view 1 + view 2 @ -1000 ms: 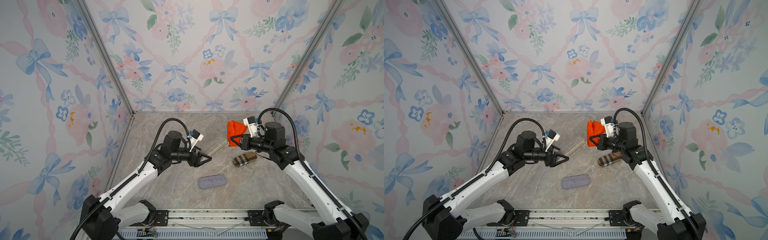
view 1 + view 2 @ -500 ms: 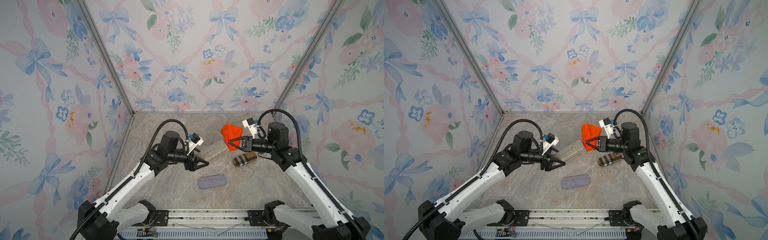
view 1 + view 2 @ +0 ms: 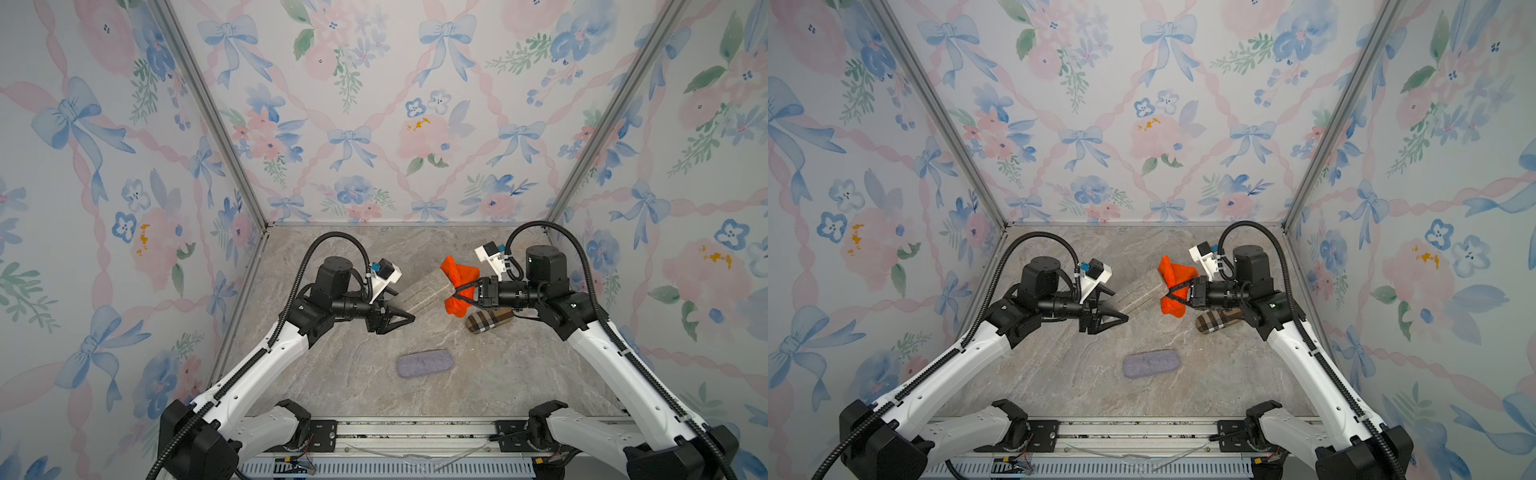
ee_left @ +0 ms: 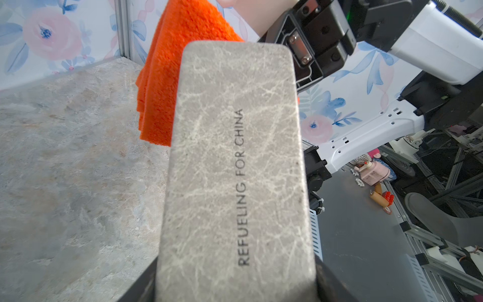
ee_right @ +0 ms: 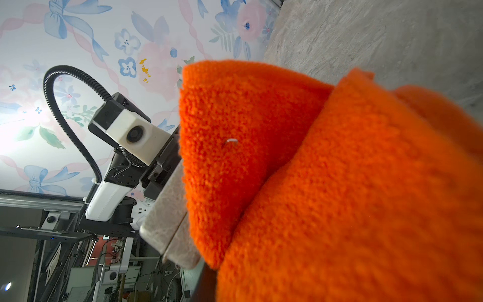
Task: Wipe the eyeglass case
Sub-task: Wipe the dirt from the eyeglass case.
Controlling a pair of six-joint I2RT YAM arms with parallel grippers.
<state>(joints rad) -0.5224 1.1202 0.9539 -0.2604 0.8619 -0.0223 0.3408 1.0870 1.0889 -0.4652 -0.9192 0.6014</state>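
The eyeglass case (image 3: 424, 291) (image 3: 1140, 293) is a grey, scratched-looking box printed "REFUELING FOR CHINA" (image 4: 235, 170). It is held up off the table, and my left gripper (image 3: 401, 307) (image 3: 1117, 307) (image 4: 235, 292) is shut on its near end. An orange cloth (image 3: 461, 272) (image 3: 1177, 274) (image 5: 339, 183) hangs bunched from my right gripper (image 3: 455, 293) (image 3: 1169, 293), which is shut on it. The cloth lies against the far end of the case (image 5: 167, 224) and wraps past one side of it (image 4: 167, 78). In the right wrist view the cloth hides most of the right fingers.
A plaid pouch (image 3: 488, 322) (image 3: 1219, 320) lies on the marbled table under the right arm. A lilac-grey felt pouch (image 3: 424, 363) (image 3: 1151, 363) lies nearer the front. Floral walls close in three sides, and a metal rail (image 3: 415, 432) runs along the front edge.
The right gripper has carried the orange cloth left and down onto the far end of the case. The left gripper has turned the case, which now shows its broad face.
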